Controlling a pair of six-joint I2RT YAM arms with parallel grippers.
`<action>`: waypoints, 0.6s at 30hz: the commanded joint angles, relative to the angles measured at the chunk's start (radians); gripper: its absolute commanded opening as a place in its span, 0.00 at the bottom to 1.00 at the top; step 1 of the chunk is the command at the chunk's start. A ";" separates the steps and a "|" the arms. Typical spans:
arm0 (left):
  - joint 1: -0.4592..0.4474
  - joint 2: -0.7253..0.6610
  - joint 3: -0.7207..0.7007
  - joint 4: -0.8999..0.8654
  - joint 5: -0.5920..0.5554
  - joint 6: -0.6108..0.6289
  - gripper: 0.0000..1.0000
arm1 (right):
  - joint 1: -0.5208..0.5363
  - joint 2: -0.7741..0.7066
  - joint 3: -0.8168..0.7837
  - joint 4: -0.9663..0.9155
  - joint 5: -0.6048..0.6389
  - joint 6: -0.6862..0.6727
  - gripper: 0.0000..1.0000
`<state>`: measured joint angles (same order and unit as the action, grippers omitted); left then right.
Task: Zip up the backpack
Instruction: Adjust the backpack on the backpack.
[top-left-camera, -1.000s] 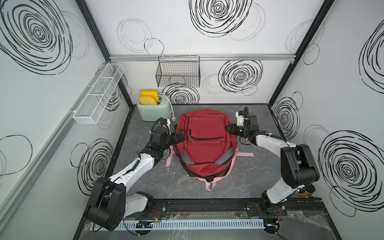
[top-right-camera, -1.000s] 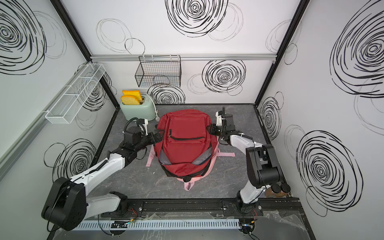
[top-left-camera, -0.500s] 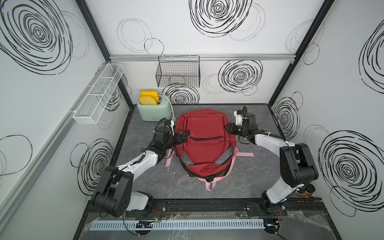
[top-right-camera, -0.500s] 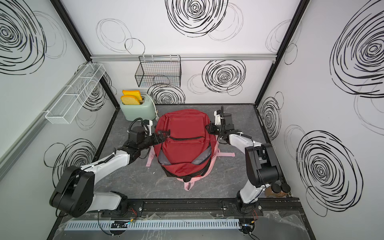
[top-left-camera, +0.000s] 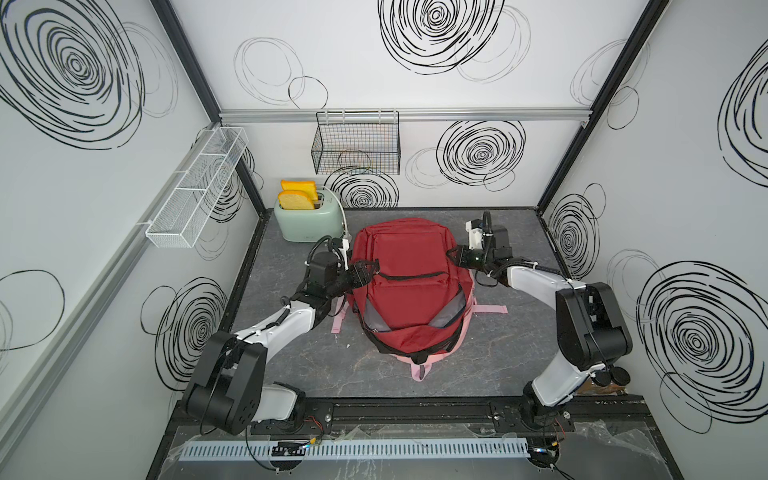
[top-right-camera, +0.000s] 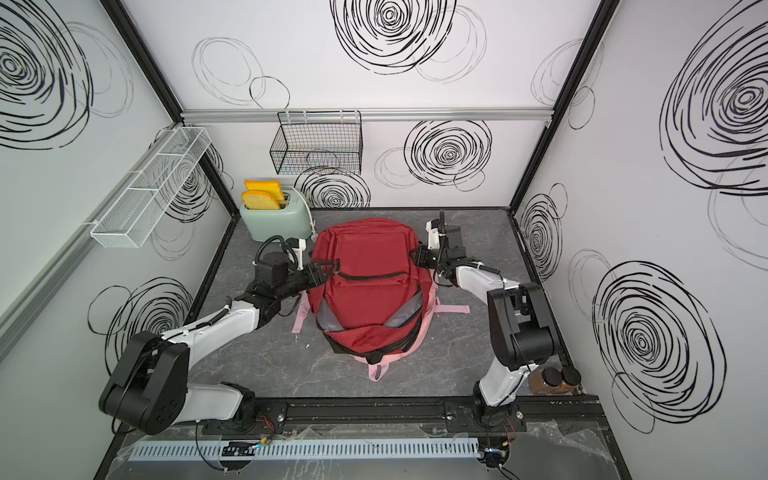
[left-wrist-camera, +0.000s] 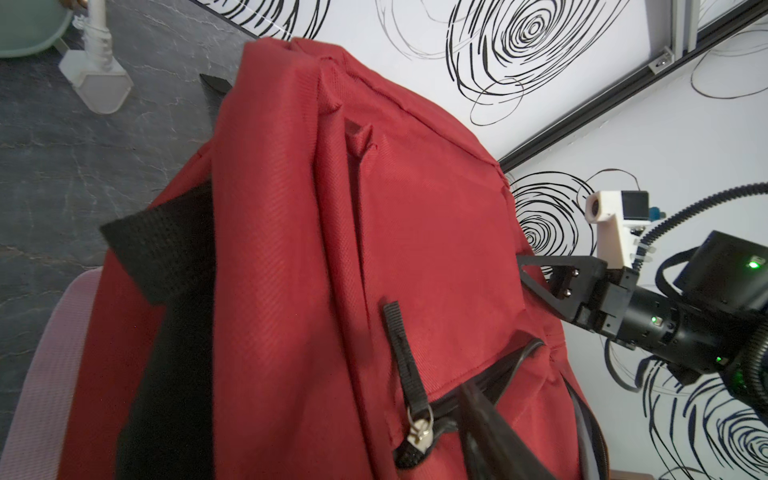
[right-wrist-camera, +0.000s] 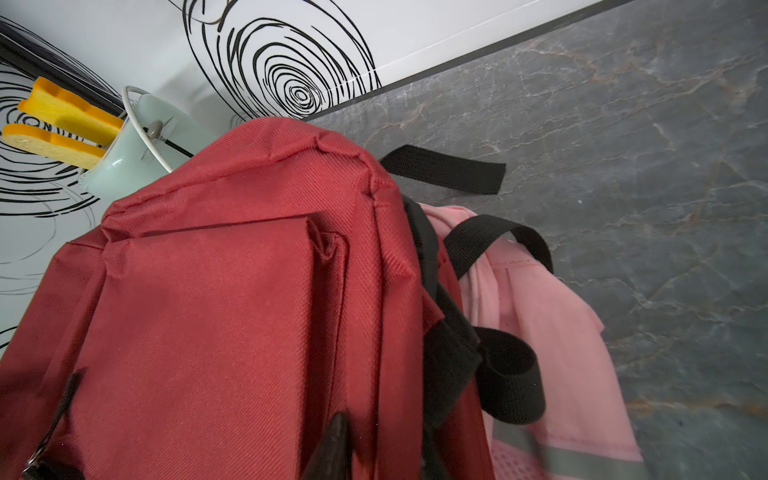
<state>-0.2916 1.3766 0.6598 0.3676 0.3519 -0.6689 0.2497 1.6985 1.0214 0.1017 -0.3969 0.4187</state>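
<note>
We see the zipper pull (left-wrist-camera: 419, 428) in the left wrist view, lower centre, not from above; left gripper (top-left-camera: 371, 270) low, outstretched, jaws apart; right gripper (top-left-camera: 453, 257) pinches backpack (top-left-camera: 409, 249) edge

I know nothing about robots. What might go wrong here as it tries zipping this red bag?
The left gripper has its jaws open beside the small zipper pull of the front pocket; it may pinch fabric instead of the pull. The right gripper seems to hold only the edge of the backpack; if that slips, the soft bag may slide with the zipper. The main opening gapes, so loose fabric might snag.
</note>
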 joint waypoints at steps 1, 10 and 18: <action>-0.012 0.018 -0.009 0.070 0.062 -0.018 0.65 | 0.023 0.030 0.033 -0.016 -0.027 0.002 0.26; -0.012 0.042 -0.005 0.077 0.084 -0.023 0.45 | 0.025 0.038 0.045 -0.009 -0.030 0.008 0.24; -0.015 0.053 -0.002 0.091 0.102 -0.026 0.26 | 0.024 0.048 0.040 0.007 -0.053 0.014 0.24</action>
<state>-0.2913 1.4151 0.6598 0.3943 0.3843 -0.6876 0.2527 1.7218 1.0458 0.1024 -0.4046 0.4198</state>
